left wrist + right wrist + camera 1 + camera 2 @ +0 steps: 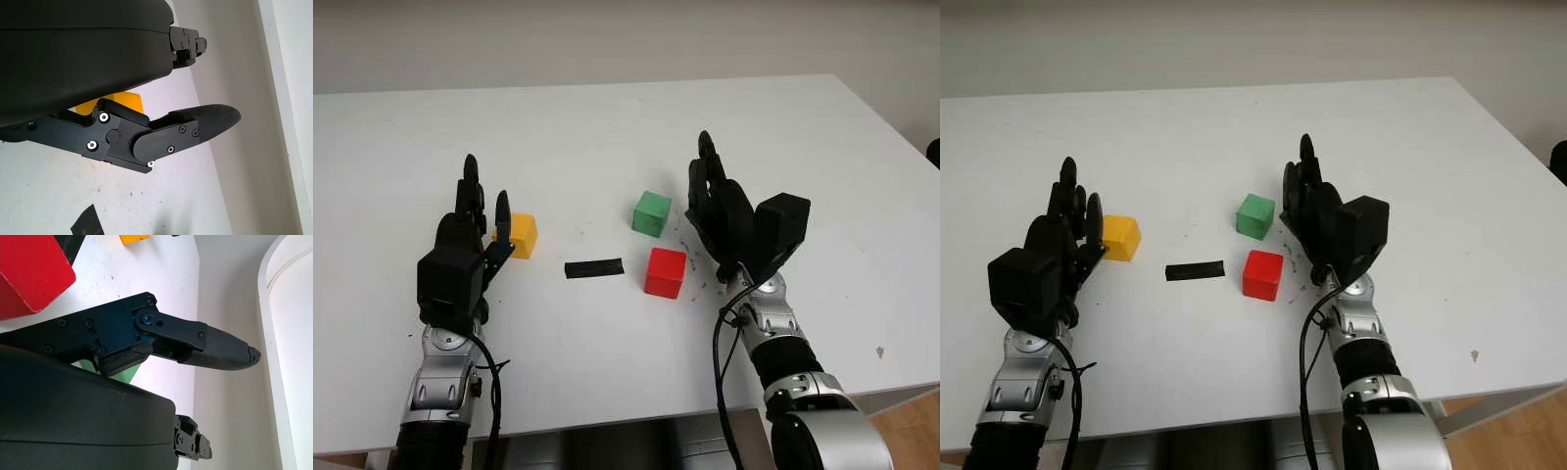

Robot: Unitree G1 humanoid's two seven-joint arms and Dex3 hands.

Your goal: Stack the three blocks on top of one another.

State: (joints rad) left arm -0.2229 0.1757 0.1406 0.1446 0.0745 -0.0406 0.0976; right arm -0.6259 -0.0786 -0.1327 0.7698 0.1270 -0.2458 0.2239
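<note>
I am looking at three blocks sitting apart on the white table [607,127], none stacked yet. The red block [665,272] is lying near the middle, with the green block [652,213] just beyond it and slightly to the left, the two close but not touching. The yellow block [521,235] is sitting well apart from them on the left side. Between the yellow and red blocks I am seeing a short strip of black tape [594,268] lying flat on the table. My right hand [729,220] is hovering just to the right of the red and green blocks, released and holding nothing; in its wrist view the red block [29,274] is showing beside the finger [215,350], with a bit of green under the palm. My left hand [470,235] is sitting just beside the yellow block, also released and gripping nothing, its fingers [503,217] pointing away from me with one fingertip next to the block's left face; its wrist view is showing the yellow block [122,101] tucked behind the palm shell.
</note>
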